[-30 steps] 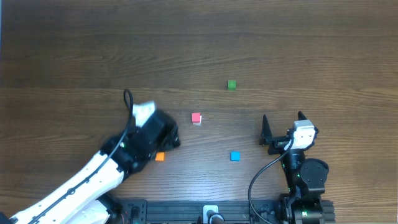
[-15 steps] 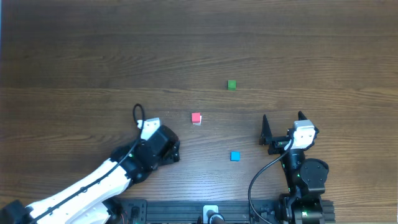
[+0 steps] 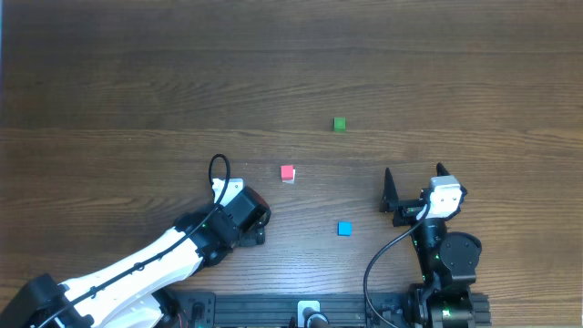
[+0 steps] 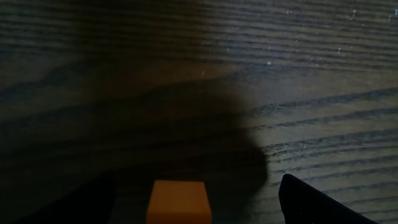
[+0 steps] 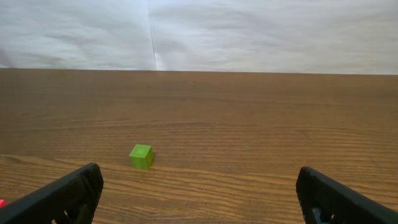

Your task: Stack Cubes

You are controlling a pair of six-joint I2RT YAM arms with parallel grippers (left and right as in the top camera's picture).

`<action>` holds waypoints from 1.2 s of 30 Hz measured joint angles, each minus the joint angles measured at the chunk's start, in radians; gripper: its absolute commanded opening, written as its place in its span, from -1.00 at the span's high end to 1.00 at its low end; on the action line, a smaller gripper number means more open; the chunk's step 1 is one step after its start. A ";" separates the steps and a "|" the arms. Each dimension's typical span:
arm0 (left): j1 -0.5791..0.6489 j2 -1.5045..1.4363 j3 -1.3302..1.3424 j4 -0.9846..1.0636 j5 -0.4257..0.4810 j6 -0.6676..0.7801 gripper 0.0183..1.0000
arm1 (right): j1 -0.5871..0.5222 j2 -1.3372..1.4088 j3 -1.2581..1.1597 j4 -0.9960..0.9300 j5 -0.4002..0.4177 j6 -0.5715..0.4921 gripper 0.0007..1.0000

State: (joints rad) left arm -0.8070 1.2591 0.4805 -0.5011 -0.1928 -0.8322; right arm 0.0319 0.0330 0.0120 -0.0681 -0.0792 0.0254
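Just left of the pink cube (image 3: pixel 288 172) and a little nearer the arm bases, your left gripper (image 4: pixel 198 198) hangs low over the desk (image 3: pixel 109 82). Its fingers are spread wide. The orange cube (image 4: pixel 178 200) sits on the wood between them and touches neither, though it lies closer to one finger than the other.

I judge the step in hand to be the grasp. Centre the gripper on the cube first, so the nearer finger does not shove or twist it as you close. Square the fingers to two opposite faces, not to the corners. I cannot tell how far the tips stand above the wood, so ease down gently, then close softly and lift straight up.

The pink cube looks like the nearest base for the stack. The blue cube (image 3: pixel 343 229) lies to its right and nearer the bases, and the green cube (image 3: pixel 340 124) to its right and farther up the desk. Your right gripper (image 3: pixel 414 175) sits open well to the right of the pink cube, out of the carry path.
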 measured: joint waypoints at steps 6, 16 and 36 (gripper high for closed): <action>0.003 0.001 0.012 -0.055 0.003 0.018 -0.72 | 0.000 0.000 0.000 0.000 0.000 0.000 -0.98; 0.041 0.022 0.044 -0.091 0.048 0.060 -0.72 | 0.000 0.000 0.000 0.000 0.000 0.000 -0.98; 0.063 0.123 0.146 -0.195 0.116 0.085 -0.75 | 0.000 0.000 0.000 0.000 0.000 0.000 -0.99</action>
State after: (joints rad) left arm -0.7437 1.3823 0.6270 -0.6960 -0.0765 -0.7475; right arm 0.0319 0.0330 0.0120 -0.0681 -0.0792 0.0254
